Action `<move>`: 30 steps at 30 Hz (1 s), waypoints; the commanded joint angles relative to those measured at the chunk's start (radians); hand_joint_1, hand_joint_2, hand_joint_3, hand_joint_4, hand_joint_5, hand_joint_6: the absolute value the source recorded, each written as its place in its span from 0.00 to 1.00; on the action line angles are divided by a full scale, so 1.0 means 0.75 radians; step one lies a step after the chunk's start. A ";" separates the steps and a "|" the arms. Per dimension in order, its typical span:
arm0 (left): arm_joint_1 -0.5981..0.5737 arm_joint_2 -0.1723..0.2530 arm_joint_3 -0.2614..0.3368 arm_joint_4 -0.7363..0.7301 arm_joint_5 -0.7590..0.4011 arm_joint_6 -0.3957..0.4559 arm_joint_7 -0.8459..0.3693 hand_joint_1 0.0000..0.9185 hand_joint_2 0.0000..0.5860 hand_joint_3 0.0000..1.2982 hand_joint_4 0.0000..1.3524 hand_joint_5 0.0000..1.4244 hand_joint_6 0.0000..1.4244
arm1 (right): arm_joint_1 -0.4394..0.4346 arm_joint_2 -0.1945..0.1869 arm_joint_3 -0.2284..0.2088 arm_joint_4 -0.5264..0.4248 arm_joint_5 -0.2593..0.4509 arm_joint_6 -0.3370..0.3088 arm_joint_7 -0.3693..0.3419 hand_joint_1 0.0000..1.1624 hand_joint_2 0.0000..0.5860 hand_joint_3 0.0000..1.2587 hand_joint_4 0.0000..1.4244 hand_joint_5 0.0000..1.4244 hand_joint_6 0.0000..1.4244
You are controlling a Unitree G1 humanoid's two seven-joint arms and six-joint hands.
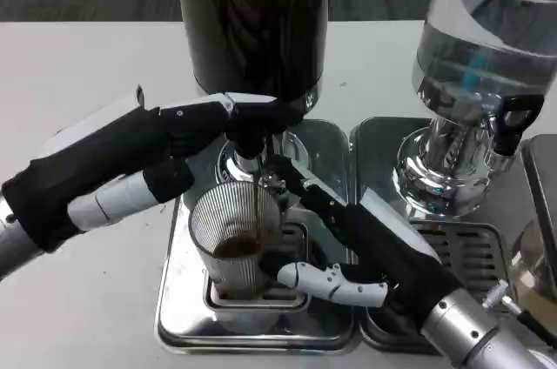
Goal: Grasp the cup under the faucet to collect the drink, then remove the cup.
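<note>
Cup under faucet, dark drink streaming in.
Right hand is open by the cup beside the faucet; left hand fingers press the faucet lever.

The cup stands on the drip tray under the faucet, with a second dispenser to its right.

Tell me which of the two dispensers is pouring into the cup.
The dark-drink dispenser on the left. A brown stream runs from its faucet into the ribbed clear cup; the clear-liquid dispenser on the right has nothing under its tap.
</note>
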 commanded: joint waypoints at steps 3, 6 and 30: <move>0.011 0.023 -0.010 -0.015 0.007 0.001 -0.021 0.00 0.13 0.20 0.12 0.13 0.06 | -0.036 0.030 -0.001 0.055 0.012 -0.053 -0.011 0.45 0.34 0.00 0.00 0.00 0.00; 0.013 0.025 -0.008 -0.016 0.007 0.003 -0.020 0.00 0.13 0.20 0.12 0.13 0.06 | -0.057 0.040 0.004 0.080 0.010 -0.062 -0.005 0.45 0.34 0.00 0.00 0.00 0.00; 0.025 0.034 0.009 -0.013 0.012 0.011 0.005 0.00 0.13 0.20 0.12 0.13 0.06 | -0.152 0.094 0.021 0.193 0.023 -0.083 -0.001 0.44 0.36 0.00 0.00 0.00 0.00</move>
